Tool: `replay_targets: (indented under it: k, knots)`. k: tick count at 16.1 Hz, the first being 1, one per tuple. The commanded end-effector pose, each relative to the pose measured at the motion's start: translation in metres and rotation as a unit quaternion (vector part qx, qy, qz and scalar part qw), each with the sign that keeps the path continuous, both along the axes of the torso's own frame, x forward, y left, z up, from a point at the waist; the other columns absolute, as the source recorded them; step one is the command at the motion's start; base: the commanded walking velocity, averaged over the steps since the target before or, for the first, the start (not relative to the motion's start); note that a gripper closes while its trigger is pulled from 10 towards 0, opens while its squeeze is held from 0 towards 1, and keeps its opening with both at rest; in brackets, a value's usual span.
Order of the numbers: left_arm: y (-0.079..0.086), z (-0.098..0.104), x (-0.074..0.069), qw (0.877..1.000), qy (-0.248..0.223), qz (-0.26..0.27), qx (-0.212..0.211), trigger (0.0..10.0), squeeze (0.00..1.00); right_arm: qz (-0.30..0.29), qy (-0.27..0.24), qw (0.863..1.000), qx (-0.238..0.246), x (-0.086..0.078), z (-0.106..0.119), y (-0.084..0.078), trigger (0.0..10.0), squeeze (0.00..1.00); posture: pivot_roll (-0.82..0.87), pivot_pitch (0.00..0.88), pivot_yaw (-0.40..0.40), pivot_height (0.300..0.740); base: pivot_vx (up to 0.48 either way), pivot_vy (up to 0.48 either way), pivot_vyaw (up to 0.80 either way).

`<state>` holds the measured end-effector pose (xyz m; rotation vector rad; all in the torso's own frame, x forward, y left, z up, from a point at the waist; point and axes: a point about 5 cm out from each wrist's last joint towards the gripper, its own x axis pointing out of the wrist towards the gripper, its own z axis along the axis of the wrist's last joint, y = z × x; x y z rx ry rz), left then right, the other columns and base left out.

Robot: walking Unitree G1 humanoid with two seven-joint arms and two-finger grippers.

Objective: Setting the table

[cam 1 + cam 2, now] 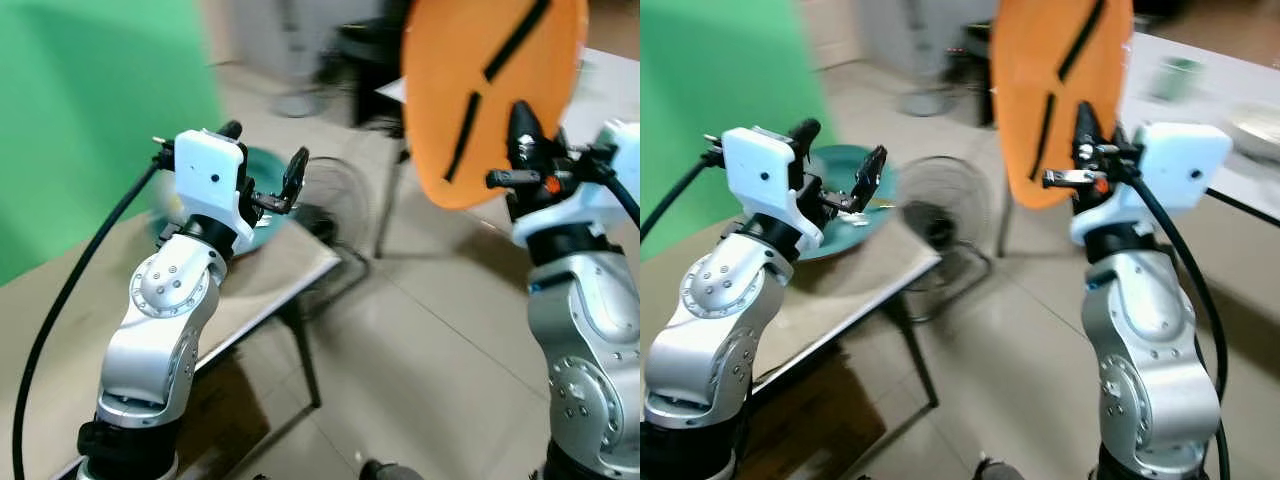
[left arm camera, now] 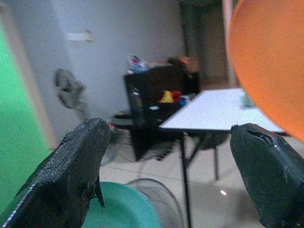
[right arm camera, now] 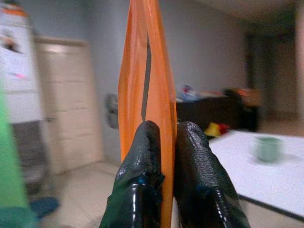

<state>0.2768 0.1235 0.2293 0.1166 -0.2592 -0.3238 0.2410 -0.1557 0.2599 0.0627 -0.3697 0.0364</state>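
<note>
High on the robot's right, the right gripper is clenched on the lower edge of an orange placemat, holding it upright in the air; the wrist view shows the mat edge-on, pinched flat between the two black fingers, and the head views show its broad rounded face with two dark slits across it; the mat hangs clear of every surface, above the tiled floor between two tables.

On the robot's left, the left gripper is raised with its jaws released and spread wide, nothing between them; it hovers over the far corner of a beige table, just above a teal plate that rests on that tabletop close to the edge; a black cable runs from the left wrist down past the silver arm.

Behind the beige table stands a green backdrop; a floor fan with a round wire cage stands on the tiles just beyond the table's corner.

To the right, a white table on dark legs carries a pale green cup; further back sits a dark cabinet with blurred, colourful items on top; the pictures are soft with motion blur, so finer detail cannot be made out.
</note>
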Motion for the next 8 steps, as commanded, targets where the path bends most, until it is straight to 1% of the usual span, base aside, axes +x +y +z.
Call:
replay_targets:
  k: [1, 3, 4, 5, 6, 8]
  knots:
    - [0.001, -0.003, 0.001, 1.000, 0.005, 0.007, 0.005, 10.0, 0.00, 0.000, -0.014, 1.000, -0.006, -0.006, 0.006, 0.001, 10.0, 0.00, 0.03, 0.000, 0.091, 0.740, 0.000, 0.000, -0.80]
    - [0.010, -0.026, -0.005, 0.999, 0.039, 0.029, 0.021, 10.0, 0.00, -0.014, 0.022, 0.999, -0.028, -0.006, -0.015, -0.009, 10.0, 0.00, 0.04, 0.000, 0.067, 0.740, 0.000, 0.000, -0.80]
    - [0.014, -0.037, -0.007, 0.998, 0.058, 0.031, 0.020, 10.0, 0.00, -0.015, 0.039, 0.998, -0.047, -0.007, -0.027, -0.012, 10.0, 0.00, 0.05, 0.000, 0.058, 0.740, 0.000, 0.000, -0.80]
    - [0.021, -0.047, -0.010, 0.996, 0.075, 0.044, 0.019, 10.0, 0.00, -0.016, 0.063, 0.997, -0.051, -0.009, -0.042, -0.016, 10.0, 0.00, 0.05, 0.000, 0.054, 0.740, 0.000, 0.000, -0.80]
    - [0.026, -0.052, -0.012, 0.995, 0.081, 0.053, 0.017, 10.0, 0.00, -0.016, 0.081, 0.996, -0.042, -0.010, -0.049, -0.017, 10.0, 0.00, 0.06, 0.000, 0.051, 0.740, 0.000, 0.000, -0.80]
    - [0.027, -0.053, -0.015, 0.995, 0.077, 0.055, 0.026, 10.0, 0.00, -0.013, 0.098, 0.995, -0.027, -0.009, -0.054, -0.016, 10.0, 0.00, 0.06, 0.000, 0.044, 0.740, 0.000, 0.000, -0.80]
